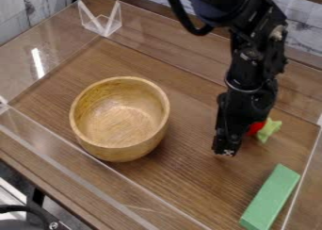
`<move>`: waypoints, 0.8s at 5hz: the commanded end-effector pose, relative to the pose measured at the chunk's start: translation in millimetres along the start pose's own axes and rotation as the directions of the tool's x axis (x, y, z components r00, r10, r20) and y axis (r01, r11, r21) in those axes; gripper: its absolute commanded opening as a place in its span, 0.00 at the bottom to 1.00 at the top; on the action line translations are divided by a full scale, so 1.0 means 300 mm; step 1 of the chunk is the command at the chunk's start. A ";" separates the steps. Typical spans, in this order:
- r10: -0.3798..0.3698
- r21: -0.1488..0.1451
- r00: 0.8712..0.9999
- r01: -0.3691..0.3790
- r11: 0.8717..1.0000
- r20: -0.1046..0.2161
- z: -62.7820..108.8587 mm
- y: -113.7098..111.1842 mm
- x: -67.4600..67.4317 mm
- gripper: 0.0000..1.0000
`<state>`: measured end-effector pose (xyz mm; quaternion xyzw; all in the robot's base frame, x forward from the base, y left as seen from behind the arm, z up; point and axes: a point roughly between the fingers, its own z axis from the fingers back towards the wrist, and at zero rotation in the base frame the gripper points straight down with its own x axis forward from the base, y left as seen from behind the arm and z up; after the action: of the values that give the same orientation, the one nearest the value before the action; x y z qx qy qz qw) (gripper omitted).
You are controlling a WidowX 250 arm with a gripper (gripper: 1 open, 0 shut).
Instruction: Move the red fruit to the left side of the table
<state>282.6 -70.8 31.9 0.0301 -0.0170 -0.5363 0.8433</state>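
Single overhead-angled view. The black arm reaches down from the top of the frame, wrist vertical, with the gripper point(227, 144) pointing straight down at the table point(138, 182), tips at or just above the wood toward the right edge. The view does not show plainly how wide the jaws stand; they look parted, and nothing is seen clamped between them, but I cannot tell for certain. The red fruit point(265, 130) lies on the tabletop just beside the gripper, on its right, partly hidden behind the fingers: a sliver of red and the green leafy stem show. Whether the fruit touches the gripper cannot be told. It sits on the right half of the table, near the right acrylic wall. A wooden bowl point(120, 118) stands upright left of centre, well apart from the gripper, with nothing visible in it. A green block point(272, 198) lies flat near the front right corner, apart from fruit and gripper. A small clear acrylic stand point(101, 20) sits at the rear left corner.
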 end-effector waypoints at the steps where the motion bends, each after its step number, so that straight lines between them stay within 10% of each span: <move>1: -0.017 0.054 0.999 0.016 0.998 0.031 0.075 0.032 0.029 1.00; 4: -0.078 0.076 0.996 0.075 0.994 0.037 0.107 0.036 0.113 1.00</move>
<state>295.4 -95.0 51.3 0.0436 -0.0283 -0.5683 0.8212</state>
